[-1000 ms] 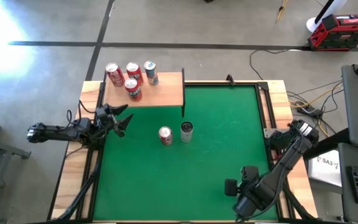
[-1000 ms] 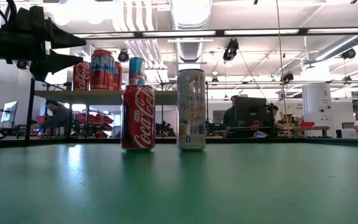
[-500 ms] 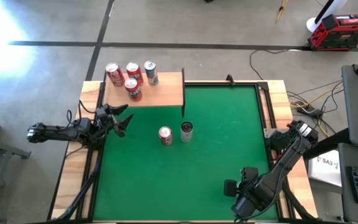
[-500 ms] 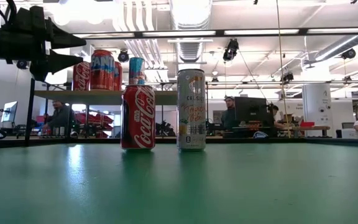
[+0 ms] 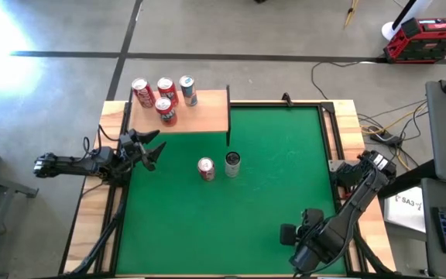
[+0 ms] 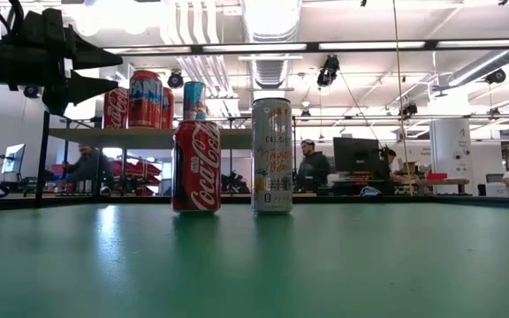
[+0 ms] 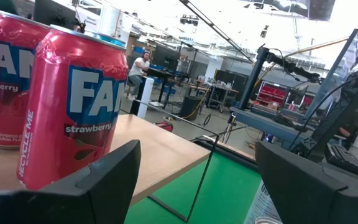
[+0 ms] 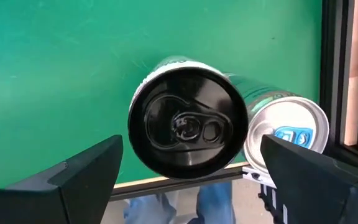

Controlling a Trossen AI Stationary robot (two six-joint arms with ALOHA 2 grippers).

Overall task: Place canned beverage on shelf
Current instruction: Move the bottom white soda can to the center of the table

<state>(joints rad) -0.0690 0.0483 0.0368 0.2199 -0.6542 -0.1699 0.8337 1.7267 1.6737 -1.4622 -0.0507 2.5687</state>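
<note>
Four cans stand on the shelf [image 5: 184, 116]; a red cola can [image 5: 206, 168] and silver can [image 5: 232, 163] stand on the green mat [image 5: 269, 178]. Left gripper [image 5: 152, 147] gapes wide—empty—beside the shelf; right gripper [image 8: 185, 180] spreads wide above a black-topped can [image 8: 188, 124], untouched.

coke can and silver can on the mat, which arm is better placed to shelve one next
Left. Its open, empty claw hangs beside the shelf, near the coke can and silver can. The right claw sits at the mat's opposite corner.
</note>
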